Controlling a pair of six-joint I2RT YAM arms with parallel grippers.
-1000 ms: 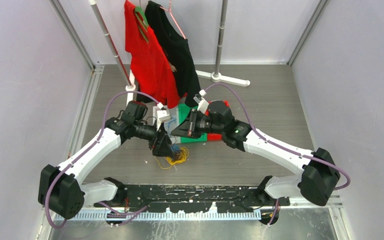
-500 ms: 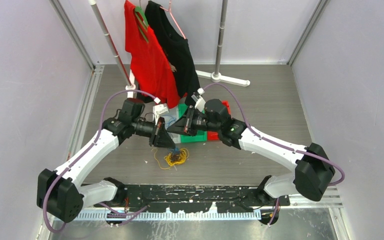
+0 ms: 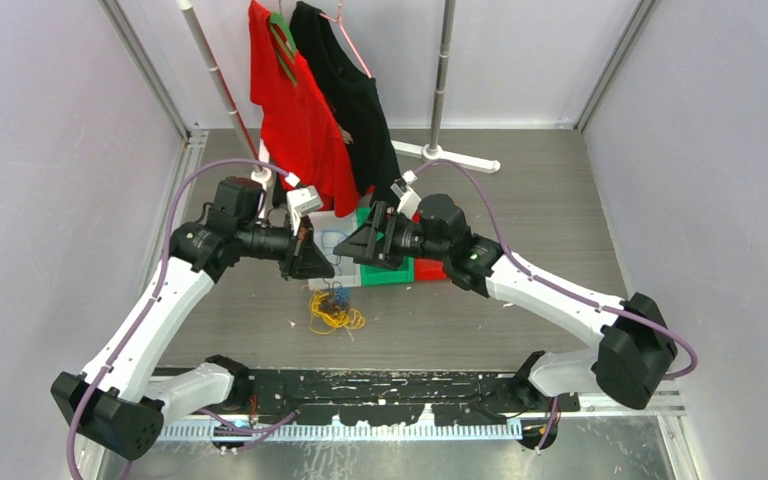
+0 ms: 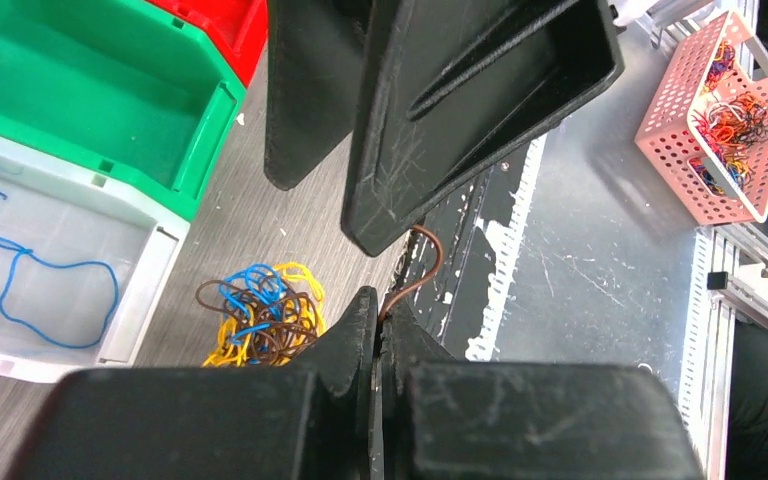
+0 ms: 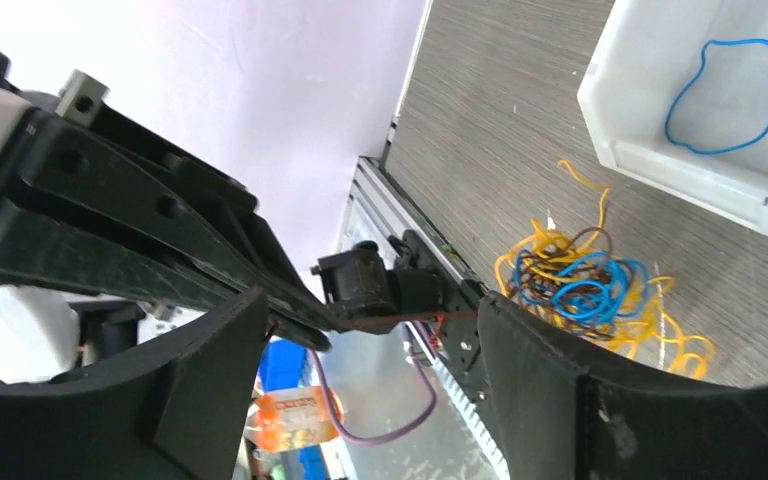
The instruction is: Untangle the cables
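Yellow, blue and brown cords first. From overhead, the cables (image 3: 332, 308) sit as one loose bunch on the grey table (image 3: 520, 220), just in front of the white bin (image 3: 332, 243). Both arms hang above them. The left gripper (image 3: 320, 268) and right gripper (image 3: 352, 254) point at each other, tips nearly meeting.

Left wrist cam: its jaws are pinched fully together on a single brown cable (image 4: 418, 268), which curls up to the tip of one right-gripper finger. The bunch lies on the table below, beside the bin, and the bin has one blue cable (image 4: 20, 250) in it.

Right wrist cam: its fingers (image 5: 210, 380) are spread wide with nothing in them, straddling the left gripper's tip.

Looks like a mid-air handover of one pulled strand, I'd guess. The right one has just let go of that thin strand. Can't tell if its far end is caught in the bunch.
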